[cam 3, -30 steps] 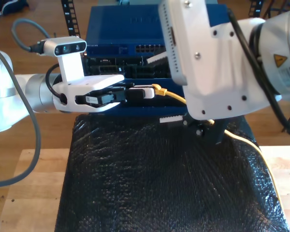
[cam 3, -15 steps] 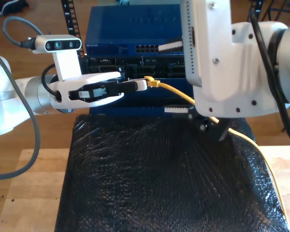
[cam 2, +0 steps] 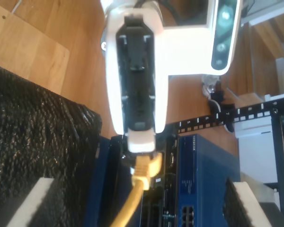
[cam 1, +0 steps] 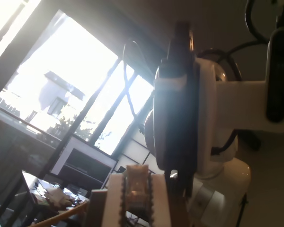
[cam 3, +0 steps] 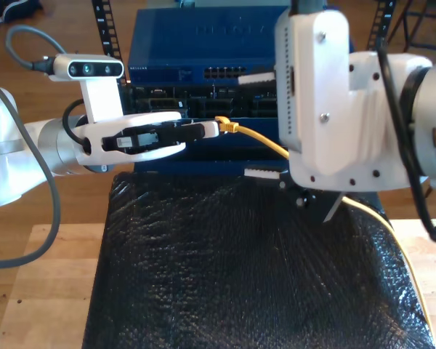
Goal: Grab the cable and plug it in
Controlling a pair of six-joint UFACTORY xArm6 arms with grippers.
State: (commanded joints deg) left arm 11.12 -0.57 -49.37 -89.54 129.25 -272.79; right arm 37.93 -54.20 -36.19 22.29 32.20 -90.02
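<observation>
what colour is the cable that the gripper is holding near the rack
Yellow. The cable shows best in the exterior view, its tip held by my first gripper.

1. This is a robotics lab or test room fitted out for network hardware work, inside a building with large windows.
2. A blue rack-mounted network switch with a row of ports sits on darker equipment units.
3. Black perforated rack rails stand beside the stack on a wooden floor.
4. A light wooden workbench carries a black crinkled plastic mat.
5. Tall window panes show daylight and buildings outside.
</observation>
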